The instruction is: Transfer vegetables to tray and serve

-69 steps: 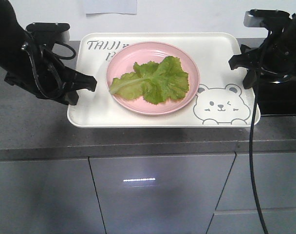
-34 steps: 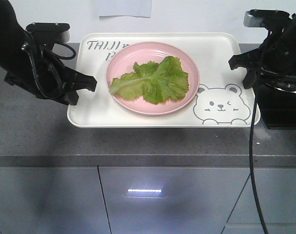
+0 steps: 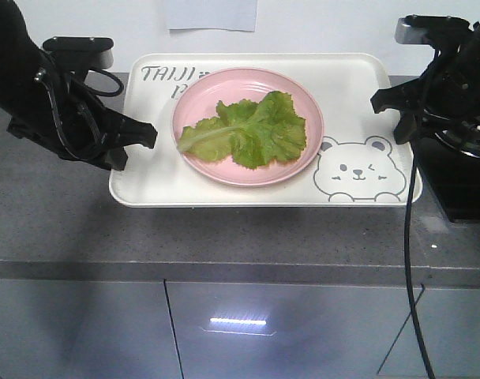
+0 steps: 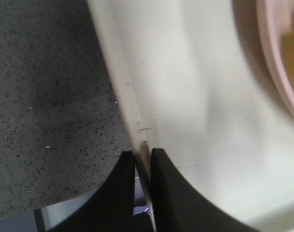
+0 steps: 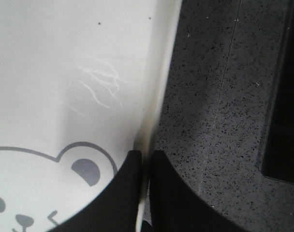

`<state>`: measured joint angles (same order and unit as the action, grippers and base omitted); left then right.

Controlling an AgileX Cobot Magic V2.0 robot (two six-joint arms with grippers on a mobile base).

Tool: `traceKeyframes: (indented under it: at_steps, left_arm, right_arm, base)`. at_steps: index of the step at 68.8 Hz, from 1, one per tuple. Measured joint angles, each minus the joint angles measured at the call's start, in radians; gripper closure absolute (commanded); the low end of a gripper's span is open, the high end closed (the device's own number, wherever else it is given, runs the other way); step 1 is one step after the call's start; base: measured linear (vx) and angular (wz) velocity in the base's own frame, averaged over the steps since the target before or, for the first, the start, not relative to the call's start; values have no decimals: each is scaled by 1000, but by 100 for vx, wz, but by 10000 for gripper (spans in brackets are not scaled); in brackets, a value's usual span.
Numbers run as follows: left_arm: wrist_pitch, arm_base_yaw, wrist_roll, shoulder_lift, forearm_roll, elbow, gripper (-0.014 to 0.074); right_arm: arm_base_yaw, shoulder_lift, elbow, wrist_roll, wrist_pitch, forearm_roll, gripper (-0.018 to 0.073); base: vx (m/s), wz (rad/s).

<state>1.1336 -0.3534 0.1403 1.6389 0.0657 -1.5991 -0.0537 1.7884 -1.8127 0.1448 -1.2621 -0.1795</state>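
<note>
The vegetables (image 3: 248,130) lie on a pink plate (image 3: 194,95) resting on the tray (image 3: 350,87), which is held above the grey tabletop (image 3: 58,205); the left tool (image 4: 143,166) pinches the tray's left rim; the right tool (image 5: 146,169) pinches its right rim beside the bear face (image 3: 354,170).

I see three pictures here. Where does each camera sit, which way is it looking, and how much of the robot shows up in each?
Front view: above the counter, looking down at the tray, pink plate and vegetables; both arms show.
Left wrist view: on the left arm, looking along the left gripper pinching the tray's rim.
Right wrist view: on the right arm, looking along the right gripper pinching the opposite rim.
All three share the tray; the bear face appears in the front and right wrist views.
</note>
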Motion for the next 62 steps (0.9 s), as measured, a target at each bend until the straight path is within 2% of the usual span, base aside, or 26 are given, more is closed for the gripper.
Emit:
traceKeyframes:
  at_steps: [62]
  left_arm:
    - [0, 0, 0, 0, 0, 0, 602]
  right_arm:
    - [0, 0, 0, 0, 0, 0, 565]
  base:
    - [5, 2]
